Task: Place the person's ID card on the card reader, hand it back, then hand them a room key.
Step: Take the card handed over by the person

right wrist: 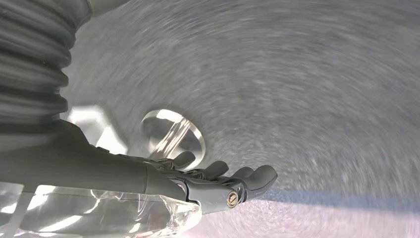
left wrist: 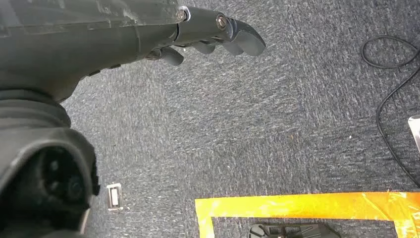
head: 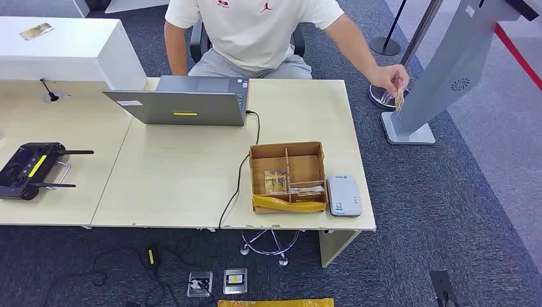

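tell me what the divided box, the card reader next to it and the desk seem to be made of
Divided box: looks like brown corrugated cardboard, matte, with thin divider strips. Card reader: probably moulded plastic, smooth pale grey, rounded corners. Desk: light wood-grain top, likely laminate over board; its near edge looks chipped.

A pale wood tabletop (head: 179, 185) made of two sections side by side carries an open grey laptop (head: 182, 101) at its far edge. Near the front right corner sits a cardboard divided box (head: 287, 176), and touching its right side lies a white card reader (head: 344, 196). A black cable (head: 240, 179) runs from the laptop over the front edge. On the left section rests a black handheld controller (head: 32, 170).
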Motion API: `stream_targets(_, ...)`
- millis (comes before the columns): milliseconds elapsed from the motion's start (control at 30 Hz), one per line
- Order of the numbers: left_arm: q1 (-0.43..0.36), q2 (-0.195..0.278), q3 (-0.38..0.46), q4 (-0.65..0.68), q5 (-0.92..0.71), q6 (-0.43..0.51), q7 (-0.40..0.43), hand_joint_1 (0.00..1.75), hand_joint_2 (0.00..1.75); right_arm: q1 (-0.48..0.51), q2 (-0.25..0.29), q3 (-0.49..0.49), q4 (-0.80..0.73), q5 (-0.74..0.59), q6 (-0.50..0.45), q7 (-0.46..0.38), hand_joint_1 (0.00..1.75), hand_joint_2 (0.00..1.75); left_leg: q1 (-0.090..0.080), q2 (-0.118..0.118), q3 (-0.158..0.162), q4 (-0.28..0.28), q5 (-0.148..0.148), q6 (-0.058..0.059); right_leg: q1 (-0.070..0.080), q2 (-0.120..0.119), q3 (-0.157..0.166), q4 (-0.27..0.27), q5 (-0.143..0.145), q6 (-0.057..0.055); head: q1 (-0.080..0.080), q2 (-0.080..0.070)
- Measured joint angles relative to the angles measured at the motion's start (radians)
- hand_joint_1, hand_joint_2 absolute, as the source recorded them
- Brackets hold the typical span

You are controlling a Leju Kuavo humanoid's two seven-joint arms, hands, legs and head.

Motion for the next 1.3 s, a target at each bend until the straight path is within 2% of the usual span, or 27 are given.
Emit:
stream_targets(200, -0.001, 0.0, 0.0, 0.0, 0.002, 0.003, 0.0, 0.0, 0.0, -0.11, -0.04, -0.068, -0.017, -0.161, -0.013, -0.089, 0.0, 1.75, -0.001, 0.0, 0.0, 0.0, 0.001, 0.002, -0.001, 0.0, 0.001, 0.0, 0.001, 0.0, 0.0, 0.0)
stream_targets(300, -0.001, -0.001, 0.0, 0.0, 0.002, 0.01, -0.003, 0.0, 0.0, -0.198, -0.067, -0.089, -0.038, -0.263, -0.048, -0.202, 0.0, 1.75, -0.002, 0.0, -0.001, 0.0, 0.002, 0.002, -0.002, 0.0, 0.0, 0.001, 0.002, 0.001, 0.0, 0.0)
stream_targets(400, -0.002, -0.004, 0.0, 0.0, -0.001, 0.014, -0.008, 0.0, 0.0, -0.303, -0.098, -0.075, -0.086, -0.438, -0.072, -0.317, 0.0, 1.75, -0.002, 0.0, 0.0, 0.0, 0.003, 0.003, -0.002, 0.0, 0.0, 0.001, 0.002, 0.001, 0.0, 0.0)
stream_targets(467, -0.002, -0.005, -0.001, 0.0, -0.006, 0.015, -0.009, 0.0, 0.0, -0.353, -0.112, -0.032, -0.144, -0.578, -0.088, -0.332, 0.0, 1.75, -0.002, -0.002, 0.0, 0.0, 0.003, 0.003, -0.002, -0.002, 0.0, 0.001, 0.002, 0.002, 0.0, 0.0)
stream_targets(600, -0.002, -0.005, -0.004, 0.0, -0.012, 0.016, -0.014, 0.0, 0.0, -0.375, -0.146, 0.151, -0.288, -0.876, -0.201, -0.254, 0.0, 1.75, -0.004, -0.007, -0.003, 0.001, 0.004, 0.005, -0.004, -0.007, 0.0, 0.001, 0.002, 0.002, 0.0, 0.0)
stream_targets(700, -0.002, -0.005, -0.006, 0.001, -0.016, 0.022, -0.02, 0.0, 0.0, -0.387, -0.18, 0.319, -0.394, -0.959, -0.259, -0.253, 0.0, 1.75, -0.005, -0.004, -0.003, 0.0, 0.004, 0.005, -0.005, -0.004, -0.001, 0.002, 0.002, 0.002, 0.0, 0.0)
stream_targets(833, -0.006, -0.008, -0.01, 0.001, -0.021, 0.03, -0.031, 0.0, 0.0, -0.425, -0.202, 0.526, -0.513, -0.897, -0.267, -0.26, 0.0, 1.75, -0.005, -0.001, -0.002, 0.0, 0.004, 0.005, -0.005, -0.001, -0.001, 0.003, 0.003, 0.002, 0.0, 0.0)
stream_targets(967, -0.007, -0.011, -0.016, 0.001, -0.033, 0.034, -0.042, 0.0, 0.0, -0.471, -0.2, 0.722, -0.592, -0.728, -0.264, -0.244, 0.0, 1.75, -0.005, -0.004, -0.003, 0.0, 0.006, 0.004, -0.005, -0.005, -0.001, 0.004, 0.003, 0.002, 0.0, 0.0)
stream_targets(1167, -0.009, -0.013, -0.03, 0.001, -0.051, 0.032, -0.058, 0.0, 0.0, -0.54, -0.166, 0.996, -0.643, -0.366, -0.266, -0.231, 0.0, 1.75, -0.002, -0.008, -0.004, 0.0, 0.008, 0.003, -0.003, -0.007, -0.001, 0.005, 0.003, 0.002, 0.0, 0.0)
stream_targets(1300, -0.008, -0.012, -0.032, 0.001, -0.052, 0.026, -0.059, 0.0, 0.0, -0.558, -0.131, 1.107, -0.658, -0.249, -0.265, -0.222, 0.0, 1.75, -0.002, -0.015, -0.006, 0.0, 0.009, 0.002, -0.002, -0.013, -0.001, 0.005, 0.003, 0.002, 0.0, 0.0)
